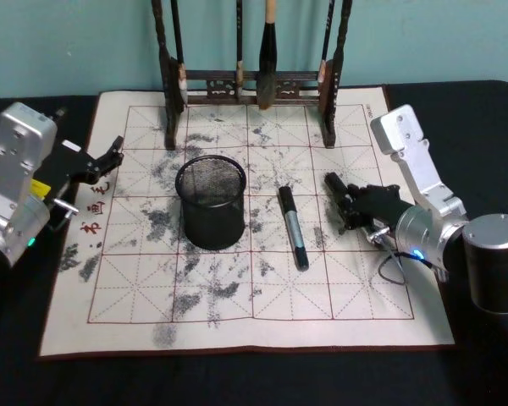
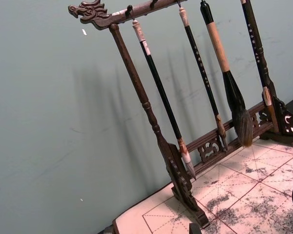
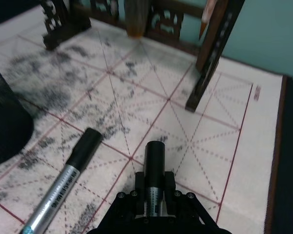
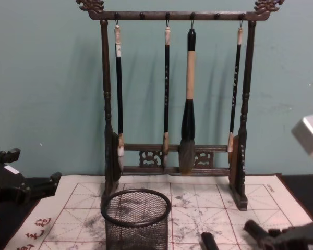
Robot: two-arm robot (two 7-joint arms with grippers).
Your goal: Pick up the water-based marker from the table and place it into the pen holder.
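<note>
My right gripper (image 1: 347, 203) is low over the right side of the white mat (image 1: 135, 338), shut on a silver water-based marker (image 3: 155, 161) whose black cap sticks out past the fingers. The right wrist view shows this gripper (image 3: 154, 189) clamped on the marker's barrel. A second marker (image 1: 293, 228) of the same kind lies flat on the mat between the gripper and the pen holder (image 1: 210, 201). The pen holder is a black mesh cup standing upright at mid mat, and it looks empty. My left gripper (image 1: 108, 159) is parked at the mat's left edge, open.
A tall dark wooden brush rack (image 1: 252, 85) with several hanging brushes stands across the back of the mat, just behind the pen holder (image 4: 136, 219). The dark table (image 1: 474, 118) surrounds the mat. The front edge of the mat is clear of objects.
</note>
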